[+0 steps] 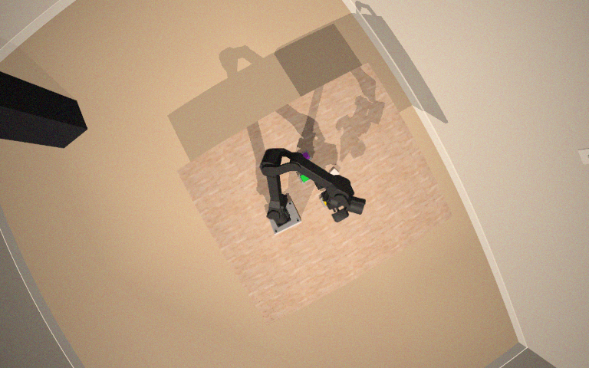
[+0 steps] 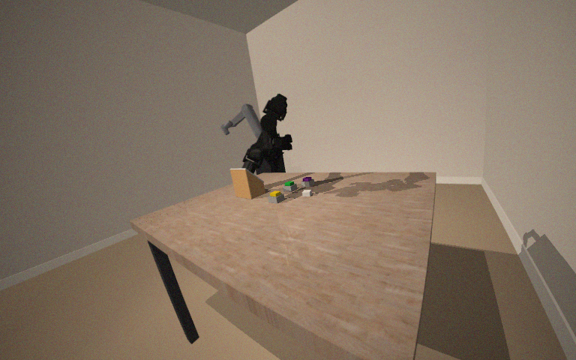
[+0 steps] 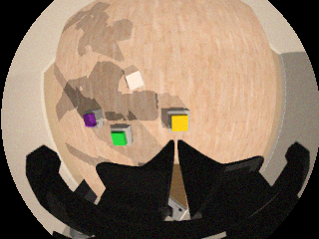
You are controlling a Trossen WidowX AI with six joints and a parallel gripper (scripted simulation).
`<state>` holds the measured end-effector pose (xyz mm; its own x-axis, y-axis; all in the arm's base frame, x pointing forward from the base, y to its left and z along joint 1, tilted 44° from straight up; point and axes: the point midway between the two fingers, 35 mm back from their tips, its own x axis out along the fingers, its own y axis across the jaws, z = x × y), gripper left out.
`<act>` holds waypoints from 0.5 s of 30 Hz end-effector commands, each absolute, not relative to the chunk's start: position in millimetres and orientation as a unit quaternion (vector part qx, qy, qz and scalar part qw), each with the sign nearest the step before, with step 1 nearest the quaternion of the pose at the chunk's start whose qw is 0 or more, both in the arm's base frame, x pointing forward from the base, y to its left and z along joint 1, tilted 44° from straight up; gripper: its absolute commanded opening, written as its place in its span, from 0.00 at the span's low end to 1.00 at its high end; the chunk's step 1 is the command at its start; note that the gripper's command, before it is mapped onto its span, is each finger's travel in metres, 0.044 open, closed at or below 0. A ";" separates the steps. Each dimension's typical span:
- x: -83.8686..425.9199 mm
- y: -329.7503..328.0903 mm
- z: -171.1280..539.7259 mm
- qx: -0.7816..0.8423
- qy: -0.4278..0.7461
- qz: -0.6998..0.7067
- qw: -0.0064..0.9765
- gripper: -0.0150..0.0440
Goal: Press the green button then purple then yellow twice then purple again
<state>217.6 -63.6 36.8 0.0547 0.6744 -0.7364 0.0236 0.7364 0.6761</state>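
The closed, empty hand (image 3: 177, 149) hung above the tabletop (image 3: 213, 60), its tips pointing at the yellow button (image 3: 179, 121) just ahead; the purple button (image 3: 90, 119) lay well off to one side.

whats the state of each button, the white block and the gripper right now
yellow button: not touched, cap up, gripper above it
green button: not touched, cap up
purple button: not touched, cap up
white block: lying flat on the table, apart from the buttons
gripper: shut, holding nothing, raised off the table
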 end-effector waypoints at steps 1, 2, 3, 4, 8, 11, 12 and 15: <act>238.6 -29.2 77.5 0.258 0.641 0.238 0.683 0.29; 241.9 -16.5 89.7 0.257 0.641 0.236 0.684 0.29; 243.8 -3.2 102.0 0.257 0.640 0.236 0.684 0.29; 244.4 10.4 114.3 0.258 0.639 0.237 0.685 0.29; 232.7 65.0 163.0 0.266 0.635 0.249 0.682 0.29; 221.9 85.6 181.8 0.270 0.633 0.258 0.678 0.29; 221.8 85.7 182.0 0.271 0.633 0.258 0.678 0.29; 221.8 85.7 182.0 0.271 0.633 0.258 0.678 0.29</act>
